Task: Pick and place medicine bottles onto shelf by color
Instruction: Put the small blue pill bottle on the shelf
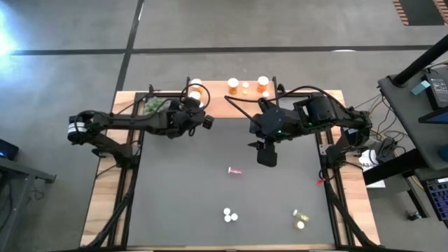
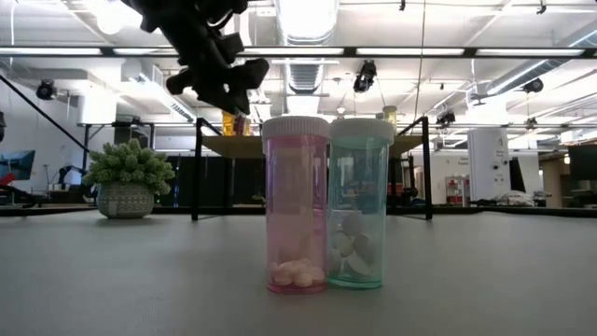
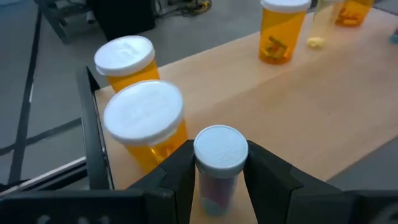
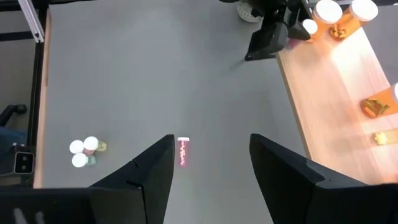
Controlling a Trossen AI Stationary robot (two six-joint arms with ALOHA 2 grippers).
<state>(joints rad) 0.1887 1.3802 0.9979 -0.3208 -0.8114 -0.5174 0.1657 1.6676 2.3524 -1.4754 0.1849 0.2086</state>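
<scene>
The big dark mat (image 1: 231, 189) covers most of the surface, and the shelf (image 1: 231, 105) stands along its far edge. The shelf is the landmark here.

The left gripper (image 3: 219, 180) is over the left end of the shelf. Its fingers (image 3: 180, 171) are clenched on a small bottle (image 3: 219, 162) with a white cap. Its body color is hard to tell. Just beside it on the shelf stand two big orange bottles (image 3: 146, 127). More orange bottles (image 1: 246, 86) stand farther along the shelf.

The right gripper (image 4: 211, 168) hangs over the mat, a little in front of the shelf. Its fingers are spread and hold nothing. Below it, a pink bottle (image 4: 183, 152) lies on its side on the mat.

Far from the shelf, near the mat's front edge, stand a few white-capped bottles (image 1: 229, 215) and a yellow-green one (image 1: 299, 218).

The step in hand looks like setting the small bottle down. To do it well, the left arm should lower it straight and upright, keep it clear of the two orange bottles, and let go only when its bottom rests on the wood.
</scene>
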